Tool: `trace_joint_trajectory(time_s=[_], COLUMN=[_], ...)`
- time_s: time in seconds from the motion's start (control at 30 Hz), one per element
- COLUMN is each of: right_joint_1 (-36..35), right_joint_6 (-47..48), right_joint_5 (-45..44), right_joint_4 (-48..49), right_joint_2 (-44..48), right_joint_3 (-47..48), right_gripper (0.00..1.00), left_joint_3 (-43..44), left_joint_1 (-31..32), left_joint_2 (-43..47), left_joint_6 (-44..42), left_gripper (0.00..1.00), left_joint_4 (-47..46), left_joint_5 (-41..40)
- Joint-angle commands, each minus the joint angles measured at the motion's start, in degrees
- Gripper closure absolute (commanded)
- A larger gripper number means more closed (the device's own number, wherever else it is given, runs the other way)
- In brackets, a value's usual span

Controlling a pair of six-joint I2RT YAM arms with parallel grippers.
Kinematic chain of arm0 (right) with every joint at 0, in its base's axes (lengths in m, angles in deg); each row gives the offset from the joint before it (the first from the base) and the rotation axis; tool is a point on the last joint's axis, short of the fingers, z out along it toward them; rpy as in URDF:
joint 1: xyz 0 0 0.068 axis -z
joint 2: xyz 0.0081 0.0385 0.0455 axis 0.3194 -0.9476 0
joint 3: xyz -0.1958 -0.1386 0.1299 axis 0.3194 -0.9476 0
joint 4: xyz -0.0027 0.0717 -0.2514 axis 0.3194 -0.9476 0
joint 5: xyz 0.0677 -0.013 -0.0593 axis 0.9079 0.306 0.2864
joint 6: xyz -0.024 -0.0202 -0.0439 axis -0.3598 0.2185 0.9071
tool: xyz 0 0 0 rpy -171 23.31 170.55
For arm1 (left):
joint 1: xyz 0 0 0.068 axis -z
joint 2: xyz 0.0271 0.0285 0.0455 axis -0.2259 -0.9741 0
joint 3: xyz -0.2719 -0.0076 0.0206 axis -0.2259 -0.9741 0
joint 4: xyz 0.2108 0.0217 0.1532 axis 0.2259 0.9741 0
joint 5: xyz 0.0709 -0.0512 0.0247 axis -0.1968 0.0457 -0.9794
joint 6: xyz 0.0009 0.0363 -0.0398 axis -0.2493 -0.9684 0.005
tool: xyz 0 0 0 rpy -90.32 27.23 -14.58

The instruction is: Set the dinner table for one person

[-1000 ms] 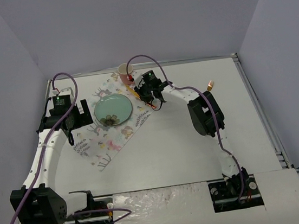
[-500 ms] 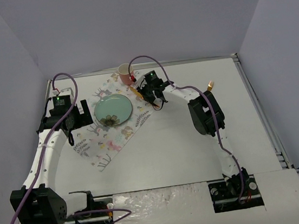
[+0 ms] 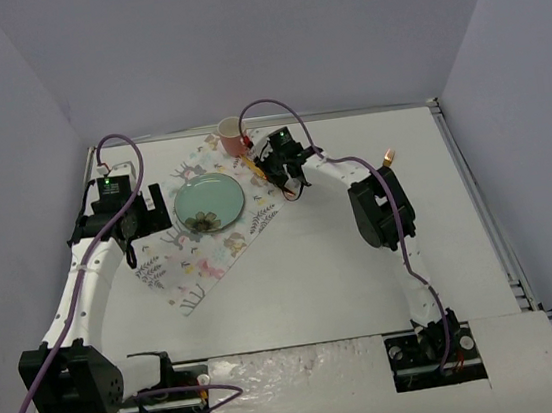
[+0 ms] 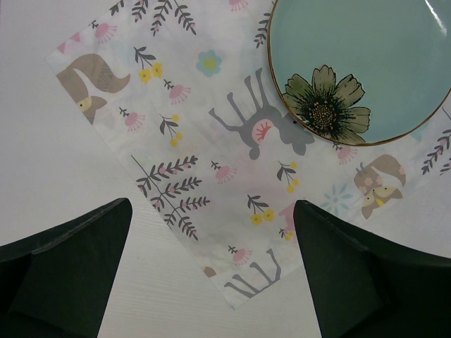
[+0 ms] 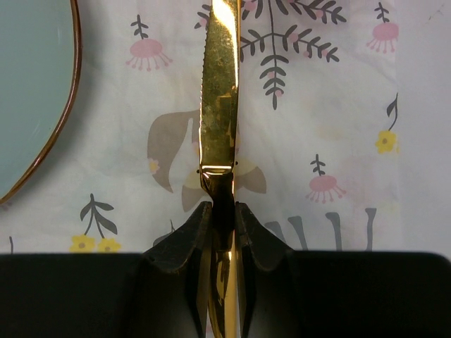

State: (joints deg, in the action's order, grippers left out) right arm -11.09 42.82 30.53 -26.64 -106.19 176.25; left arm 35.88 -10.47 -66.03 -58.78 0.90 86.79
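Right tool (image 5: pixel 223 213) clamped a gold knife (image 5: pixel 219 91) over the placemat (image 5: pixel 317 127), beside the plate (image 5: pixel 28 84); left tool (image 4: pixel 211 211) hung with jaws apart

Free room: bare worktop (image 3: pixel 306 283), lower centre and right of the frame.
Obstacles: plate (image 3: pixel 209 202) and cup (image 3: pixel 232 132), upper centre.
Tight spot: held knife (image 5: pixel 218 91) near the plate rim.

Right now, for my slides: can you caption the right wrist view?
Right gripper clamps a gold knife over the patterned placemat, beside the teal plate.
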Motion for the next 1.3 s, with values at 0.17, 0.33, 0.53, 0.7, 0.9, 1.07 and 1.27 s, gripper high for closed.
trace_joint_trajectory(time_s=[0.17,0.33,0.53,0.7,0.9,1.07,1.27], right_joint_1=[-0.87,-1.05,-1.06,-1.23,-1.23,-1.23,-1.14], right_joint_6=[1.23,1.49,1.32,1.31,1.14,0.31,-0.37], right_joint_5=[-0.41,-0.32,0.28,0.47,0.29,0.14,-0.51], right_joint_4=[1.47,1.21,-0.41,-1.47,-1.82,-1.78,-1.70], right_joint_2=[0.31,-0.66,-2.38,-3.03,-3.61,-4.17,-4.34], right_joint_3=[6.80,7.68,8.97,8.96,9.05,9.52,9.61], right_gripper=[1.00,1.00,1.00,1.00,1.00,1.00,1.00], left_joint_3=[1.67,1.67,1.67,1.76,1.76,1.76,1.76], left_joint_1=[0.22,0.22,0.22,0.22,0.22,0.22,0.22], left_joint_2=[0.37,0.36,0.28,0.19,0.10,0.10,0.19], left_joint_6=[-0.52,-0.52,-0.52,-0.52,-0.57,-0.60,-0.61], left_gripper=[0.03,0.03,0.03,0.03,0.03,0.03,0.03], left_joint_4=[-0.94,-0.94,-0.86,-0.85,-0.81,-0.85,-0.85], left_joint_5=[-1.10,-1.10,-1.10,-1.05,-1.01,-1.09,-1.10])
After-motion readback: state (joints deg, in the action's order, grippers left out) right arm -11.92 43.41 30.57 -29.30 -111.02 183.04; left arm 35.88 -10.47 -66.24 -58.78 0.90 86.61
